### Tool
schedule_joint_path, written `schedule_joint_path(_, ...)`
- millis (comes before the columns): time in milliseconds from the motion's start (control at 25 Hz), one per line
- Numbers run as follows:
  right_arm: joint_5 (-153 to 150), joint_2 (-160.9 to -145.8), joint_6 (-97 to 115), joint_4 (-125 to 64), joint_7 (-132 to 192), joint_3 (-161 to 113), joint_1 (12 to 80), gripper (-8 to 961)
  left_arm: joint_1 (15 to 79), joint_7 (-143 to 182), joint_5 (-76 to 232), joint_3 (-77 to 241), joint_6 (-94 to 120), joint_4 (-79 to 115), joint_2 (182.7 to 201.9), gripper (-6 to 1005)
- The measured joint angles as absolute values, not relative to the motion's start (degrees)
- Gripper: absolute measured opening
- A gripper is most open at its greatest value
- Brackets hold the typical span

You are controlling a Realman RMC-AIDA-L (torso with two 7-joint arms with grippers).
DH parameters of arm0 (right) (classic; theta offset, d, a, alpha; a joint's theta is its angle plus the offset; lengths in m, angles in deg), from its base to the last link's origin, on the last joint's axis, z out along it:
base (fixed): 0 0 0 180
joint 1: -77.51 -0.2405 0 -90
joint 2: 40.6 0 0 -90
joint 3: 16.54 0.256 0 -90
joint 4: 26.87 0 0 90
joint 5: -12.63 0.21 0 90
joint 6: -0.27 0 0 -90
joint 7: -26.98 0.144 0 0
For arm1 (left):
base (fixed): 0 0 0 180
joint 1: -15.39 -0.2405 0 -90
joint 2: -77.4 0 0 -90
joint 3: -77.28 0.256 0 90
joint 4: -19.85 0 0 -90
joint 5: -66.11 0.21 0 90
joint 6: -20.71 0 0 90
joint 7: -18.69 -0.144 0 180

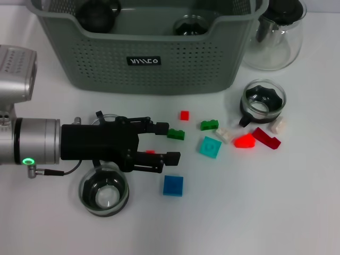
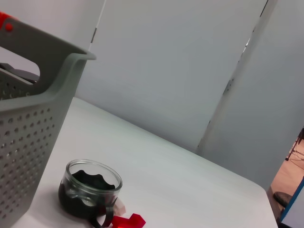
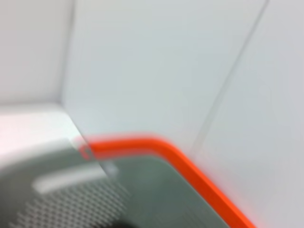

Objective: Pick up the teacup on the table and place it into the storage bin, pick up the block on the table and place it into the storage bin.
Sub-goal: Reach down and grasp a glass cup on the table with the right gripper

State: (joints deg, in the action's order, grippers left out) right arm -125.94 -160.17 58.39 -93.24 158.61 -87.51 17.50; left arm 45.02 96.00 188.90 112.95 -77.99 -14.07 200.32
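The grey-green storage bin point(image 1: 154, 64) stands at the back and holds two dark-bottomed glass teacups point(image 1: 98, 13). Another teacup point(image 1: 103, 195) sits on the table just in front of my left gripper point(image 1: 171, 142). That gripper reaches in from the left, open, low over the table. A small red block point(image 1: 150, 152) lies between its fingers, a dark green block point(image 1: 176, 134) lies by the far fingertip, and a blue block point(image 1: 173, 185) lies nearer me. A third table teacup point(image 1: 263, 99) stands to the right; the left wrist view shows this teacup point(image 2: 90, 187) beside the bin point(image 2: 28, 142). My right gripper is out of view.
A clear glass pitcher point(image 1: 279, 34) stands right of the bin. Loose blocks lie mid-table: red point(image 1: 184, 115), green point(image 1: 209, 125), teal point(image 1: 210, 146), white point(image 1: 222, 135), bright red point(image 1: 244, 141), dark red point(image 1: 265, 138). A glass rim point(image 1: 106, 117) shows behind my left gripper.
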Motion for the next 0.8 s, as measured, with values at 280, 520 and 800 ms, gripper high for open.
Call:
schedule_joint_path(280, -102.17, -156.88, 89.18, -105.91, 149.13, -80.4, 29.26, 573, 45.02, 95.91, 188.89, 113.02, -78.01, -14.07, 200.22, 828)
schedule_joint_path(520, -97.67, -155.87, 108.9, -104.41, 144.03, -75.81, 34.65, 575, 45.09, 95.93, 188.9, 112.99, -78.22, -14.07, 200.11, 827)
schedule_joint_path(800, -115.11, -156.54, 113.5, -103.77, 144.85, -78.2, 38.36, 569, 45.15, 95.92, 188.92, 112.96, -77.83, -14.07, 200.11, 826)
